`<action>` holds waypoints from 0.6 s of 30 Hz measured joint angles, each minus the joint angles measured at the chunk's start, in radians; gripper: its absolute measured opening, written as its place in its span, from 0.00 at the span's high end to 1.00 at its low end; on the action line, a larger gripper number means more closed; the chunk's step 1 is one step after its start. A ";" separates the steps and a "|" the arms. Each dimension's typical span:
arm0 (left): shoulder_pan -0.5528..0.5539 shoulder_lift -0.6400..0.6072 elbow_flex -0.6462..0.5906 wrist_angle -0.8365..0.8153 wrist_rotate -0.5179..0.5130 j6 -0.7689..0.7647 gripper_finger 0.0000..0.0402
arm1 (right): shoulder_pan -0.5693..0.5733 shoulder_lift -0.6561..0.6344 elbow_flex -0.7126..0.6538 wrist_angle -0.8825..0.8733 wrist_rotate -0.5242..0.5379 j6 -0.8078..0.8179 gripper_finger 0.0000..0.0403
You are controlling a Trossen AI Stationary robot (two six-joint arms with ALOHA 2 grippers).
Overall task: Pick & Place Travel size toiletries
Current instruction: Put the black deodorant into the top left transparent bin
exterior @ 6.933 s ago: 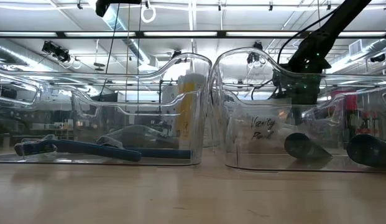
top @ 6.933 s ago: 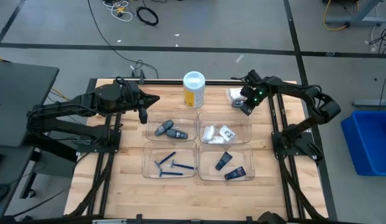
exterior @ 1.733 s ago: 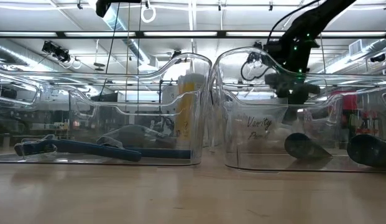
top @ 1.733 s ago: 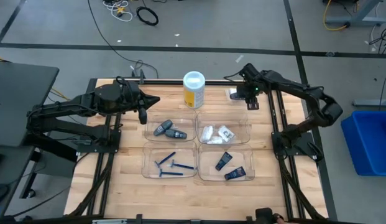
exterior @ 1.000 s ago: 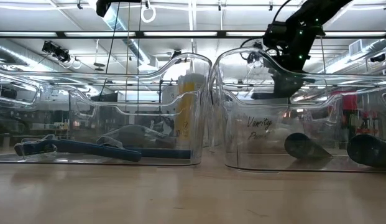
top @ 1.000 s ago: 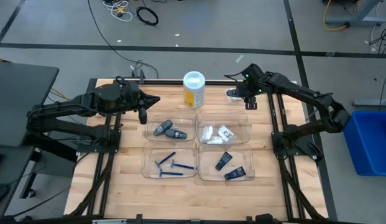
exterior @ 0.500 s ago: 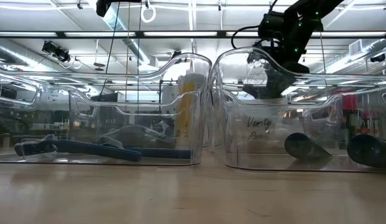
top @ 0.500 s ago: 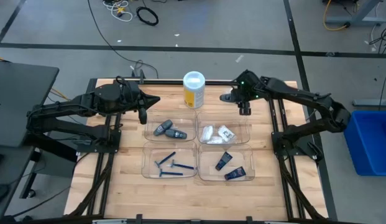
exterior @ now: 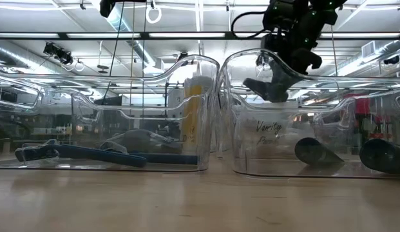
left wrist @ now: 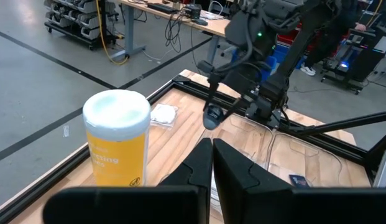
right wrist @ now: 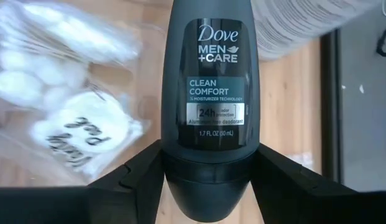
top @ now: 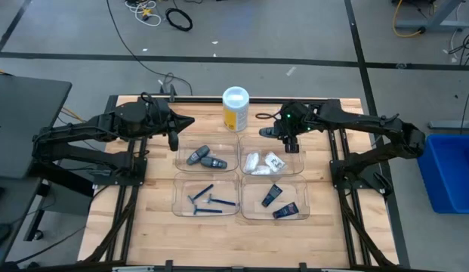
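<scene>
My right gripper (top: 282, 133) hangs over the far edge of the far right clear tray (top: 294, 155) and is shut on a dark grey oval stick (right wrist: 209, 81) labelled Dove Men+Care. The stick (top: 266, 131) points toward the table's left. Under it, white crinkly packets (right wrist: 50, 87) lie in that tray. Two more grey sticks (top: 204, 157) lie in the far left tray, blue razors (top: 210, 201) in the near left tray, and dark blue tubes (top: 278, 202) in the near right one. My left gripper (left wrist: 212, 163) waits shut at the table's left, near the yellow canister (top: 235, 109). My right gripper pinches the stick's rounded end nearest my wrist (right wrist: 208, 163) between its two fingers (right wrist: 138, 174). The stick runs crosswise to the fingers, toward the table's left. It hangs clear above the tray, and its free end (exterior: 254, 85) tips up slightly.
The four clear trays stand two by two in the middle of the table, with the yellow canister just beyond them. A white packet (left wrist: 161, 114) lies on the bare wood at the far side. The table's black frame (top: 344, 189) runs along both sides.
My right gripper has carried the grey stick up from the far right of the table, toward the left and a little nearer. It now hangs over the far right tray. The stick has come into the hold.
</scene>
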 joint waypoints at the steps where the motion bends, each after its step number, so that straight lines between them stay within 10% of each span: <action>1: 0.000 0.000 0.000 0.000 0.000 0.000 0.94 | 0.011 0.000 0.000 0.002 0.000 0.007 0.48; 18: 0.000 0.000 0.000 0.000 0.000 0.009 0.94 | 0.161 0.000 0.000 0.426 0.000 0.265 0.49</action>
